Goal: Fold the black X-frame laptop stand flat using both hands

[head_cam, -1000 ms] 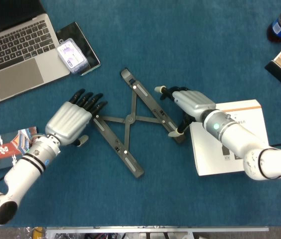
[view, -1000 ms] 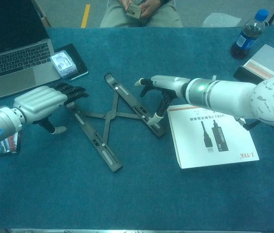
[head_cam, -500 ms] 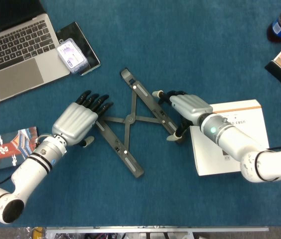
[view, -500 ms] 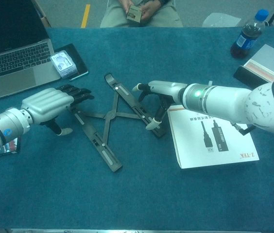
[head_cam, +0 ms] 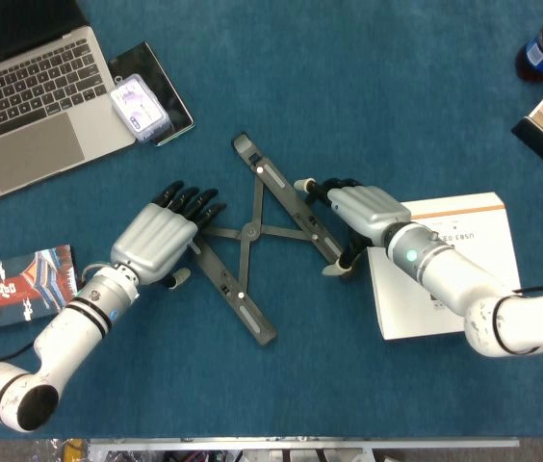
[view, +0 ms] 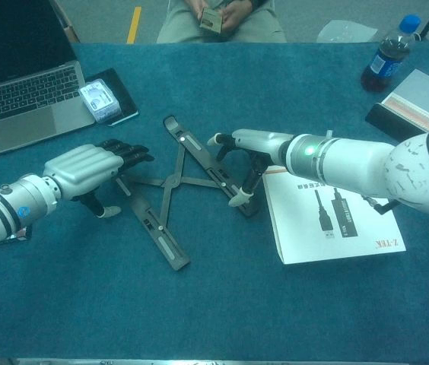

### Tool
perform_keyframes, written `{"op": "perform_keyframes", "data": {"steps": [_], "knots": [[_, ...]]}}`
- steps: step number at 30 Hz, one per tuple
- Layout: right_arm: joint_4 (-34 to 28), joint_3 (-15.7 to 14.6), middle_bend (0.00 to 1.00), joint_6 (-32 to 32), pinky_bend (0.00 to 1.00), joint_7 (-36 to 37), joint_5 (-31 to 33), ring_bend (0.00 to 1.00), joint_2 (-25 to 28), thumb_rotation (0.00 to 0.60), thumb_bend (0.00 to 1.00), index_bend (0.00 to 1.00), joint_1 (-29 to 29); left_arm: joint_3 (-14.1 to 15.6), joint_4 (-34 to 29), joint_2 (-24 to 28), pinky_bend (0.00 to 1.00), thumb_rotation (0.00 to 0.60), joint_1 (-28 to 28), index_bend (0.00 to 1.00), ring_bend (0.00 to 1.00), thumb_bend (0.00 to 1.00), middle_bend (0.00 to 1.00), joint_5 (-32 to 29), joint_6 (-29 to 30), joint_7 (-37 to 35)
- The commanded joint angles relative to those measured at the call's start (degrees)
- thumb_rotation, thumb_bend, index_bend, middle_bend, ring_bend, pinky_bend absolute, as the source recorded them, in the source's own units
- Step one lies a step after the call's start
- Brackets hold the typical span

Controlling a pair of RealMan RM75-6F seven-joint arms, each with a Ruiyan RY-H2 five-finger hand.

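**Two hands, one on each side of the stand**

The black X-frame laptop stand [head_cam: 252, 231] is lying open on the blue counter [head_cam: 368, 106], between the two hands. Its two thin links are crossing in the middle, between the long bars. The left hand [head_cam: 159, 238] is sitting at the left bar, with its fingers [head_cam: 193, 200] stretched out and touching it, holding nothing. The right hand [head_cam: 360, 208] is curling its fingers over the right bar. To fold it flat, each hand probably needs to push its bar toward the other.

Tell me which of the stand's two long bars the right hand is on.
The right hand is on the laptop stand's bar nearer the white box, running from the top hinge end down to the box's corner; the left hand meets the other.
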Motion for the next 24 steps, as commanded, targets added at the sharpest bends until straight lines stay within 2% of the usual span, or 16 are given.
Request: {"op": "perform_keyframes", "data": {"steps": [1, 24], "knots": [[0.0, 0.1, 0.19, 0.0, 0.0, -0.1, 0.0, 0.0, 0.0, 0.6, 0.0, 0.0, -0.1, -0.1, 0.3, -0.4, 0.0, 0.6, -0.1, 0.0, 0.0, 0.26, 0.0, -0.3, -0.1, -0.1], [-0.9, 0.7, 0.19, -0.3, 0.0, -0.3, -1.4, 0.0, -0.8, 0.6, 0.0, 0.0, -0.9, 0.0, 0.4, -1.7, 0.0, 0.6, -0.3, 0.0, 0.0, 0.26, 0.0, 0.0, 0.9, -1.2]]}}
